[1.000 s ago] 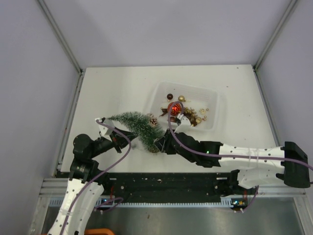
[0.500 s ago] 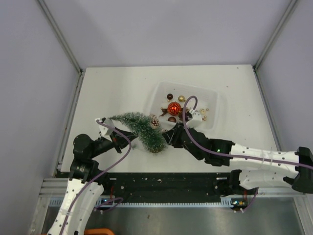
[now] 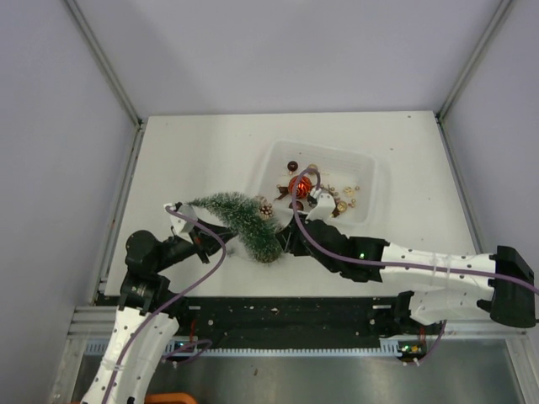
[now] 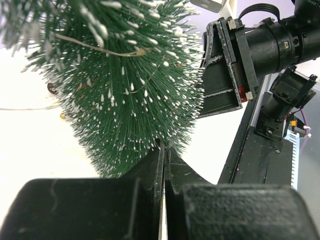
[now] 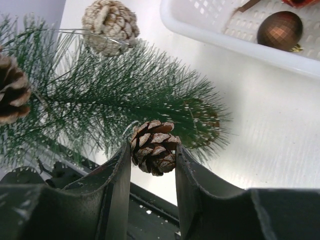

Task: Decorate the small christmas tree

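The small christmas tree (image 3: pixel 240 217) is held tilted above the table by my left gripper, tip to the left and wide end to the lower right; its wooden base is hidden. A pale pinecone (image 3: pixel 264 208) hangs on it, and it also shows in the right wrist view (image 5: pixel 110 20). My left gripper (image 3: pixel 217 235) is shut, its tips buried in the tree's bristles (image 4: pixel 130 100). My right gripper (image 3: pixel 282 232) is shut on a brown pinecone (image 5: pixel 154 147) and holds it against the tree's lower bristles (image 5: pixel 150 95). The right gripper's body shows in the left wrist view (image 4: pixel 225 75).
A white tray (image 3: pixel 370 172) behind the tree holds a red bauble (image 3: pixel 299 185), a brown bauble (image 5: pixel 280 30) and several small gold ornaments. Another brown pinecone (image 5: pixel 12 90) hangs on the tree. The table's near edge and black rail lie just below the grippers.
My right arm has moved its wrist a little at the tree's wide end with the pinecone. The tree has shifted slightly. The left arm has stayed still.
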### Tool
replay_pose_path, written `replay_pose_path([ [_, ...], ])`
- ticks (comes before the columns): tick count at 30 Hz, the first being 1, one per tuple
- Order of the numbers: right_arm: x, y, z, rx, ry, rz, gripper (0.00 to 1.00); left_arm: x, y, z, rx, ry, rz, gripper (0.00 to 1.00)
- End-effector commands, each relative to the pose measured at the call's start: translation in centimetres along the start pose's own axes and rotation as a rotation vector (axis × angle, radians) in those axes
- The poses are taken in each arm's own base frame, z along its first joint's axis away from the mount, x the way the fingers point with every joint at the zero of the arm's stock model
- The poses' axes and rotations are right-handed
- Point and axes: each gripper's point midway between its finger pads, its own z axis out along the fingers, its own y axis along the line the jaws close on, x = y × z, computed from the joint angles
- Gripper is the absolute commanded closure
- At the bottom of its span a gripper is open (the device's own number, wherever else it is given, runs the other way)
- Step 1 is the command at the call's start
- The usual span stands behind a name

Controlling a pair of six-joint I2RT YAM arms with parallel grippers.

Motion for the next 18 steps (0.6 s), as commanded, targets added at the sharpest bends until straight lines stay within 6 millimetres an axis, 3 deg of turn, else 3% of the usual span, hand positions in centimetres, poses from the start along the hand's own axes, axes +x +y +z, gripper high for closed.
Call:
replay_pose_path([
  [1, -1.1, 2.8, -0.4, -0.113, -0.011, 0.027, 0.73, -2.1, -0.9, 0.0, 0.025, -0.043, 0.064, 1.00],
  [12, 0.7, 2.7, -1.4, -0.190, 0.031, 0.026, 0.72, -2.4, -0.8, 0.0, 0.024, -0.044, 0.070, 1.00],
  [18, -1.4, 5.0, -1.1, -0.251, -0.052, 0.050, 0.70, -2.3, -0.6, 0.1, 0.021, -0.039, 0.067, 1.00],
])
